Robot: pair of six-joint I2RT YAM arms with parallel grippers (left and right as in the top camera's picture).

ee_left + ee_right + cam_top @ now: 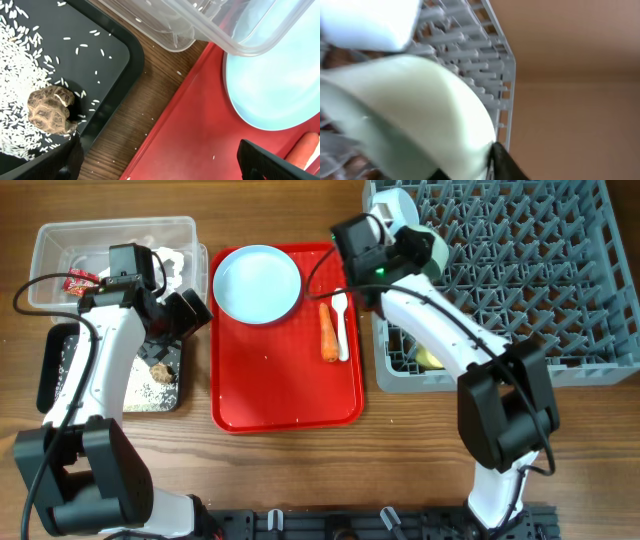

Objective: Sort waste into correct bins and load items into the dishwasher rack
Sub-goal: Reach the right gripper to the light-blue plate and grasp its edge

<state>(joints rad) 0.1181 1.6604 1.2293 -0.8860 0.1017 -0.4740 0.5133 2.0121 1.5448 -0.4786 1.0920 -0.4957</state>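
Bowl (410, 115), pale green: you will find it at the left edge of the dishwasher rack (540, 280), tilted among the pegs. Its curved wall fills the lower left of the right wrist view. A second bowl (397, 205) sits just beyond it.

Right claw (415, 252): positioned at the bowl's rim. One dark finger (507, 162) shows hard against the edge. You cannot tell from these views whether the rim is clamped or merely touched.

Left claw (170, 162): fingers wide apart with nothing between them. It hangs over the gap between the black tray (48, 370) and the red serving tray (285, 395).

Handling assessment, bowl:
- It appears rigid, thin-walled and light.
- The glossy surface looks slippery, so a grip across the curved wall would likely slide.
- Take it at the rim, one finger inside and one outside.
- Let it settle between pegs before you let go. If tilted, it may roll off a peg row.

Outstanding on the serving tray:
- Plate (258, 283): flat, stiff and smooth. Only its raised edge offers purchase.
- Spoon (341, 325): light and thin. Pinch it mid-handle.
- Carrot (328, 332): firm. Grasp it across the middle.
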